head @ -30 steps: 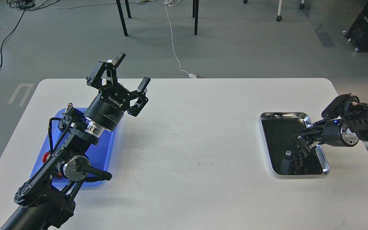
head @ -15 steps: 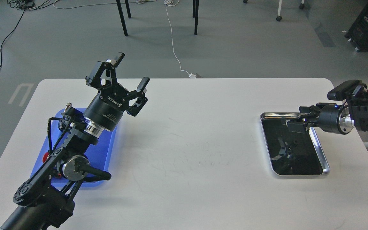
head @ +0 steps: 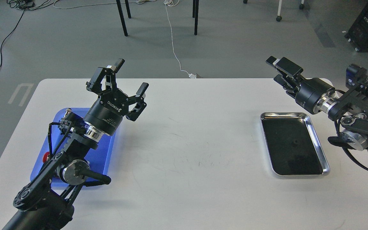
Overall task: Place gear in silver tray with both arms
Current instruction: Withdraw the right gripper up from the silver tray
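Observation:
The silver tray (head: 318,145) lies on the right side of the white table. A small dark gear (head: 294,143) rests on its dark bottom, near the middle. My right gripper (head: 279,72) is raised above the table's far right edge, behind the tray and well clear of it; its fingers stand apart and hold nothing. My left gripper (head: 131,75) is open and empty, held high above the far right corner of the blue tray (head: 105,153).
The blue plastic tray sits at the left under my left arm, with a red part (head: 46,157) showing at its left edge. The white table (head: 190,153) spreads between the two trays. Chair legs and cables are on the floor beyond.
My right gripper has lifted out of the silver tray and swung up and back, leaving the gear in the tray. The left gripper has barely moved.

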{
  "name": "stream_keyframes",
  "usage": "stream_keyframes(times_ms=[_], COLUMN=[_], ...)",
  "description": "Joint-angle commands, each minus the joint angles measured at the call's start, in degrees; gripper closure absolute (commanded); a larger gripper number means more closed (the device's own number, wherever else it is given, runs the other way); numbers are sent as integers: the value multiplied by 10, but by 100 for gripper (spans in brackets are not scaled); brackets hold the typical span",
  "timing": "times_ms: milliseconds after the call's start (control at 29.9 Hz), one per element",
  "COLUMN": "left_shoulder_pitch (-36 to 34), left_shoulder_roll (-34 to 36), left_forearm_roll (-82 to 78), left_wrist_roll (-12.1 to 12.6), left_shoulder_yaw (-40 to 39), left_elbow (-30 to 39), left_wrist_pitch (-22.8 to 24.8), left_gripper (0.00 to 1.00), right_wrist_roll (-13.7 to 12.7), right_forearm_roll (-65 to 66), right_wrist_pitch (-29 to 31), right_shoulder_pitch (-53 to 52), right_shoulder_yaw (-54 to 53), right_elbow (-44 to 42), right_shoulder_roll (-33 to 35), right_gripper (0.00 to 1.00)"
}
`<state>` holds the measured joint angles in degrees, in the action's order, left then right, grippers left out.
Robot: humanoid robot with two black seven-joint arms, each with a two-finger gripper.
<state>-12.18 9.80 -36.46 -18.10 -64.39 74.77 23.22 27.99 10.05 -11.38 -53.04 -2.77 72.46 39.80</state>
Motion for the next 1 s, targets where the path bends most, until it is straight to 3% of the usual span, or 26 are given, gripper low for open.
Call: stream_keyframes(times_ms=[0, 167, 602, 769, 970], left_shoulder_pitch=[1, 2, 11, 15, 15], left_shoulder_roll=[0, 3, 6, 3, 13], left_forearm_roll=[0, 2, 2, 3, 8], left_wrist_roll=[-1, -4, 0, 2, -4], left_shoulder_yaw=[0, -4, -6, -6, -6], left_elbow=[-11, -13, -14, -13, -13], left_wrist_pitch=[-8, -37, -39, -38, -38], left_gripper=[2, 2, 2, 2, 2], right_wrist_roll=[0, 0, 0, 0, 0], right_forearm_roll=[-64, -124, -140, -140, -139], right_wrist_pitch=[0, 4, 57, 153, 163], right_shoulder_pitch=[83, 135, 138, 152, 164], right_shoulder_yaw=[-110, -170, -174, -176, -178], right_elbow=[-4, 0, 2, 5, 1], right_shoulder_roll=[-39, -48, -19, -13, -20], right_gripper=[5, 4, 3, 3, 3])
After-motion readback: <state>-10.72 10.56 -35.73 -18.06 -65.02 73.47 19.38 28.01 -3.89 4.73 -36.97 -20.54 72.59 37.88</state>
